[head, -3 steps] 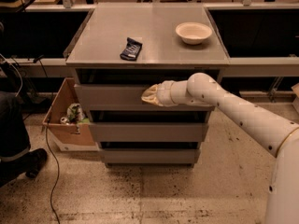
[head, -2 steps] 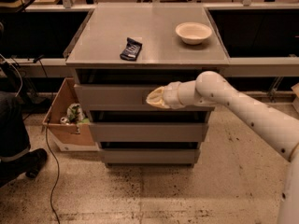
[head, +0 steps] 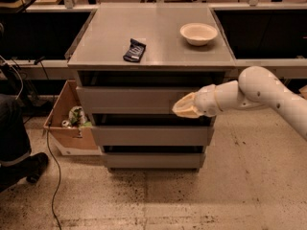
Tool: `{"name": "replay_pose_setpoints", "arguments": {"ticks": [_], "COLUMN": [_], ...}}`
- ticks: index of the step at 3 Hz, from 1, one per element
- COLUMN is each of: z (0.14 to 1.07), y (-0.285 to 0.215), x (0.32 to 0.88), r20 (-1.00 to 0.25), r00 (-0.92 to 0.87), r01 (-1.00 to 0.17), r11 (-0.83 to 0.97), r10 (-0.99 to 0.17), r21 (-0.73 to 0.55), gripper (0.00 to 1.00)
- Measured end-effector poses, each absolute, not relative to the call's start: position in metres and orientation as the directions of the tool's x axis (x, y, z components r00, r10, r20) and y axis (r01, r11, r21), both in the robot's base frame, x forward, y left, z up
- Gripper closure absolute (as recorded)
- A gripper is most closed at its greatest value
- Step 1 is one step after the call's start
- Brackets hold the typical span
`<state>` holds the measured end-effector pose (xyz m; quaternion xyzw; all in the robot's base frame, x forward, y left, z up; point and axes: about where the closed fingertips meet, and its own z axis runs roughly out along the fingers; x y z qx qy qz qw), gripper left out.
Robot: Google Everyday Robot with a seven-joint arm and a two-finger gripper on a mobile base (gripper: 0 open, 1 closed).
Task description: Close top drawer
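Observation:
The top drawer [head: 127, 99] is the highest of three grey drawers in the cabinet, with a plain flat front. Its front stands about in line with the cabinet's front edge, with a dark gap above it under the top. My gripper [head: 181, 107] reaches in from the right on a white arm [head: 259, 87]. Its tan tip is right at the right part of the drawer's front panel.
On the cabinet top [head: 158, 37] lie a dark packet [head: 135, 50] and a white bowl [head: 198, 33]. Two shorter drawers [head: 151, 135] sit below. A cardboard box [head: 67, 121] with rubbish stands at the left. A person's leg and shoe [head: 19, 162] are at far left. Cables lie on the floor.
My gripper and arm have drawn back to the right along the drawer front. The camera view has not changed. The drawer front looks unmoved.

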<state>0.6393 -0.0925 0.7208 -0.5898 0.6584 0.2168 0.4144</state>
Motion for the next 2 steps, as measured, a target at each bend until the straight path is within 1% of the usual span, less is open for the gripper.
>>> {"name": "replay_pose_setpoints", "arguments": {"ticks": [1, 2], "z": [0.7458, 0.7446], "y": [-0.1162, -0.1144], "x": [0.6208, 0.6171], "r20": [-0.801, -0.801], "r00": [-0.002, -0.002], "r01": [-0.966, -0.97], "r11": [0.209, 0.195], "r10": [-0.598, -0.599], "r21": [-0.154, -0.144], "gripper": [1.0, 0.74]}}
